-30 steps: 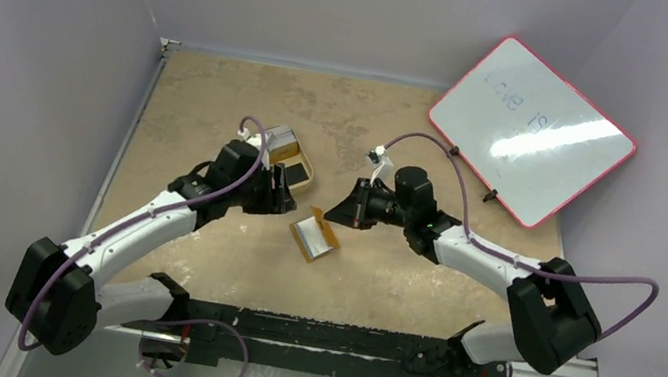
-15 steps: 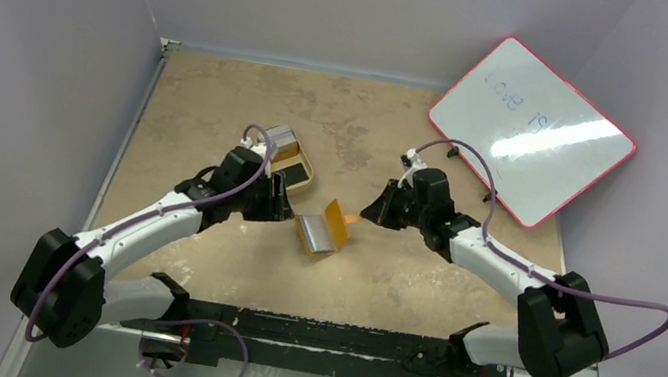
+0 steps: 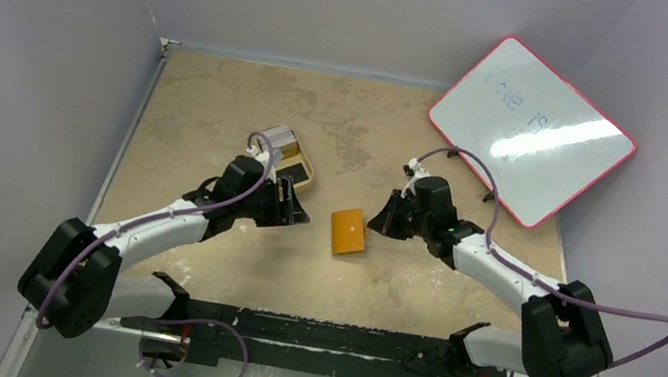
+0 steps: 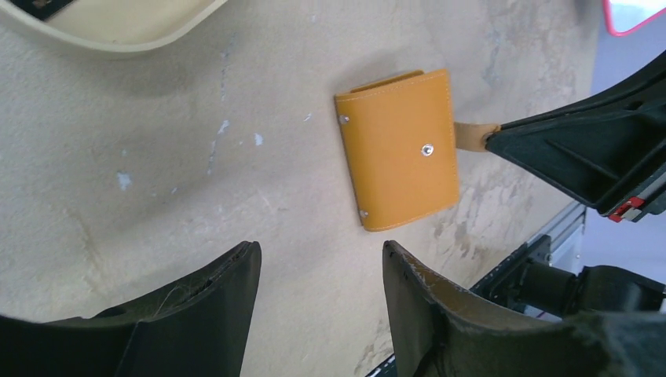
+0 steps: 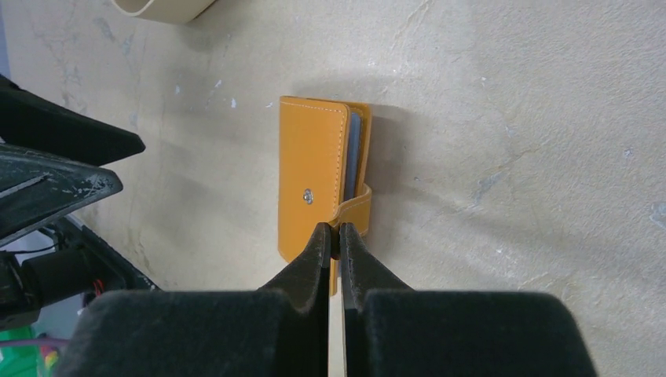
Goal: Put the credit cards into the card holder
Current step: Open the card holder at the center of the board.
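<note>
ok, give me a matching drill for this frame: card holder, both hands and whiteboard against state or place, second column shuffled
Things:
1. card holder
2. left hand
3. right hand
4. whiteboard

States or places:
A. red-rimmed, back right
B. open, holding nothing
C. folded shut, lying flat
D. shut, pinching the strap

Pairs: 1-C, 2-B, 3-D, 4-A

Orange-tan card holder [image 4: 397,149], cream tray [image 4: 133,27], speckled beige table [image 4: 157,157].
</note>
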